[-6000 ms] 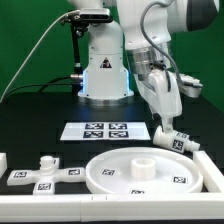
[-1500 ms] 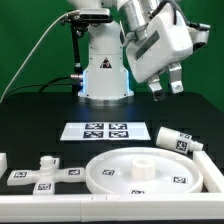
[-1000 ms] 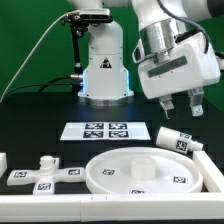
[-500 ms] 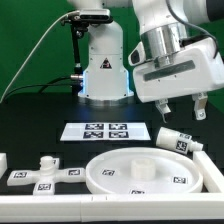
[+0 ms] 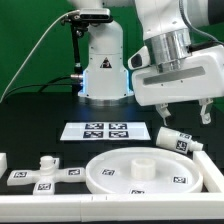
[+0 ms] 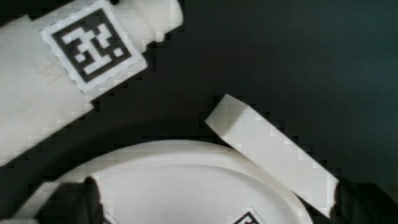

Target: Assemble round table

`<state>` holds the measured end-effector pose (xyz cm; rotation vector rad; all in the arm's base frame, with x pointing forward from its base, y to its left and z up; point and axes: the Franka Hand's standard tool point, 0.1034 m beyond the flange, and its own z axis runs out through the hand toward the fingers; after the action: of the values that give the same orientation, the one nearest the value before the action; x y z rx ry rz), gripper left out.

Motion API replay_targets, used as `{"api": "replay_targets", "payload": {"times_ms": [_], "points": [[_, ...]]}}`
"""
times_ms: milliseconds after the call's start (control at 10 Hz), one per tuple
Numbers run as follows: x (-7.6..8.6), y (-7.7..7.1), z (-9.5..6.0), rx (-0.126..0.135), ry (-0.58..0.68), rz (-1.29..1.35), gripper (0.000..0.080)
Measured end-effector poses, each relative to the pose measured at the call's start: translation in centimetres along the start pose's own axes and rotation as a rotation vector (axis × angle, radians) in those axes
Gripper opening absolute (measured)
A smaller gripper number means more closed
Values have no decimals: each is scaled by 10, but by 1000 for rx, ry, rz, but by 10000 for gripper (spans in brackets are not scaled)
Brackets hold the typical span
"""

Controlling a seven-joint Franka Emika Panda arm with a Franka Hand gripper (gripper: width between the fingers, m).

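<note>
The white rimmed round disc [image 5: 150,172] lies flat at the front with a short stub at its centre. It also fills the near part of the wrist view [image 6: 187,185]. The short thick cylinder leg [image 5: 172,140] lies on its side behind the disc on the exterior view's right, and its tag shows in the wrist view [image 6: 86,48]. The small cross-shaped foot [image 5: 42,172] lies at the front left. My gripper [image 5: 186,113] hangs open and empty above the leg and clear of it. Its dark fingertips [image 6: 80,195] frame the disc.
The marker board [image 5: 107,130] lies flat behind the disc. A white fence runs along the front [image 5: 60,205] and the exterior view's right edge [image 5: 213,160]; a white bar of it shows in the wrist view [image 6: 267,150]. The robot base [image 5: 103,70] stands at the back.
Six seconds ago the gripper was low beside the leg; it then rose. Over those six seconds it has moved toward the exterior view's right and slightly higher, turning to face down, still open.
</note>
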<state>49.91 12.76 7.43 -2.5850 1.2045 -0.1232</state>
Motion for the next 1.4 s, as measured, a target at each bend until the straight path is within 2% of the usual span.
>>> {"api": "replay_targets", "payload": {"times_ms": [100,200,400,500,600,800,900,1100,1300,1400], "points": [[-1,0,0,-6,-7,-30,648],[-5,3,1,-36,-40,-166,648],[-9,7,-1,-73,-81,-330,648],[-19,7,1,-119,-122,-445,648],[-16,5,1,-105,-90,-431,648],[-17,7,2,-110,-96,-431,648],[-19,7,2,-119,-95,-490,648],[-30,9,7,-155,-102,-707,648],[-50,8,14,-205,-138,-865,648],[-51,6,15,-197,-128,-869,648]]}}
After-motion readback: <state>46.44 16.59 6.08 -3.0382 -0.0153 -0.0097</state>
